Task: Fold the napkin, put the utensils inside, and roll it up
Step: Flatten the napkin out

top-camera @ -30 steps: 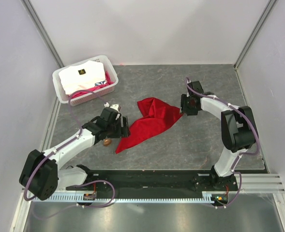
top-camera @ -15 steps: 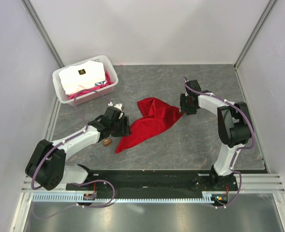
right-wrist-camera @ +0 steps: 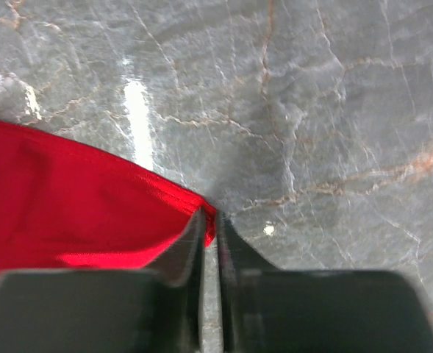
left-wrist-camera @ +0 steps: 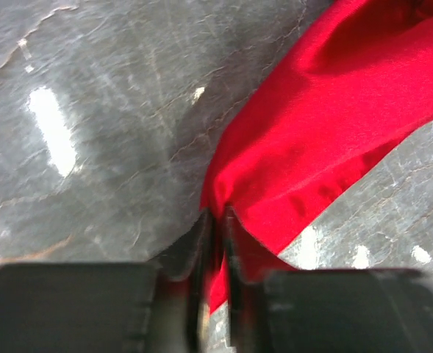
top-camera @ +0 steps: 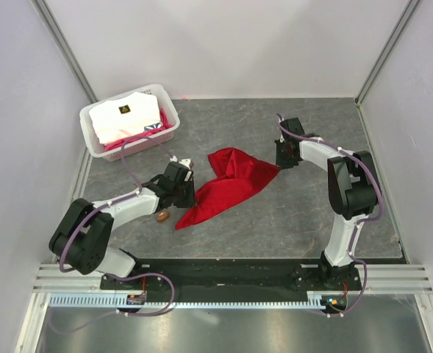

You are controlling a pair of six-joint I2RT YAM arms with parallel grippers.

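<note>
Grey marbled tabletop w/ white walls round it; both arm bases bolted at the near edge. Closest in lay the spoon, only its brown bowl end showing. It sat just L of the near corner of the napkin, apart from it and beside the L forearm. Nothing touched it; prob. it was waiting for the fold to be done first.

Next came the L gripper, low on the table at the napkin's near-L edge. Its wrist view had the jaws nearly together w/ red cloth pinched btwn them. The napkin itself lay crumpled mid-table, not flat, bunched toward its far side.

R gripper sat at the far-R corner, jaws pressed on the very tip of that corner. W/ grips at opposite ends, my read was they were set to pull the cloth taut & spread it flat before any fold. Risk: the R grip had v. little cloth & could slip.

Farthest back, far-L corner, stood a white plastic basket. It held folded white fabric on top, w/ pink/patterned cloth peeking out at its near side. Neither looked like a task item.
</note>
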